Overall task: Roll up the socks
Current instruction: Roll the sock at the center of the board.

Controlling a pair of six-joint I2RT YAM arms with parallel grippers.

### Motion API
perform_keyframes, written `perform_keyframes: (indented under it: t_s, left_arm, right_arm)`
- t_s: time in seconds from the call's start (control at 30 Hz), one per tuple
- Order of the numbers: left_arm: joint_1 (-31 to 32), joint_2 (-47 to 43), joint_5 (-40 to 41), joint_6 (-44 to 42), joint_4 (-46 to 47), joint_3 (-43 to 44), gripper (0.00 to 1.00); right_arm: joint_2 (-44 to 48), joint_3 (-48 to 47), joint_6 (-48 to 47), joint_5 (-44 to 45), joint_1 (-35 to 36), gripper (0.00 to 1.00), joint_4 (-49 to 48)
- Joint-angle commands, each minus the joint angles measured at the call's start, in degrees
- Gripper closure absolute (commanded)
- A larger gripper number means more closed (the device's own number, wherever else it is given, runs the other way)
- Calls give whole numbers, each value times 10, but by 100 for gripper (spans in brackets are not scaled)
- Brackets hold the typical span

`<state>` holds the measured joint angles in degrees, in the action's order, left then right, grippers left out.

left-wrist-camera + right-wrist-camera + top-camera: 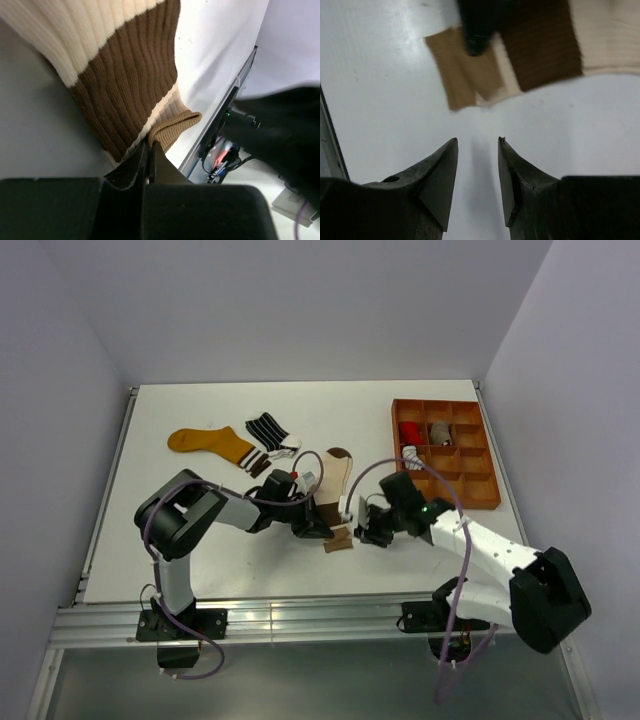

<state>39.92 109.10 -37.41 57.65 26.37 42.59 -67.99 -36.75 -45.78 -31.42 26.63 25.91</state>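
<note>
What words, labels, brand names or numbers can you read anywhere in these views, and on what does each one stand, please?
No text can be read in any view.
Too small to read: a white and red patch on the left arm, top view.
Blurred: a red and white spot among cables, left wrist view.
No lettering shows on the cream and brown sock or the tray.

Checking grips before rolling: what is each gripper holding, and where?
The left gripper pinches the cream-and-brown sock at its cuff end; the right gripper is open and holds nothing.
</note>
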Motion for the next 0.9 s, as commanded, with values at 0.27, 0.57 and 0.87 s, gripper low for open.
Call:
perform_keyframes:
  t_s: [0.27, 0.57, 0.87]
  left_arm:
    - [-5, 23, 14, -10, -156, 41, 100]
    - [-9, 29, 13, -18, -164, 42, 100]
    - [-12, 36, 9, -32, -182, 55, 100]
  right_arm:
    - [31, 106, -12, 176, 201, 55, -193]
    - [-21, 107, -18, 210, 246, 58, -222]
    - [-56, 100, -27, 225, 250, 63, -213]
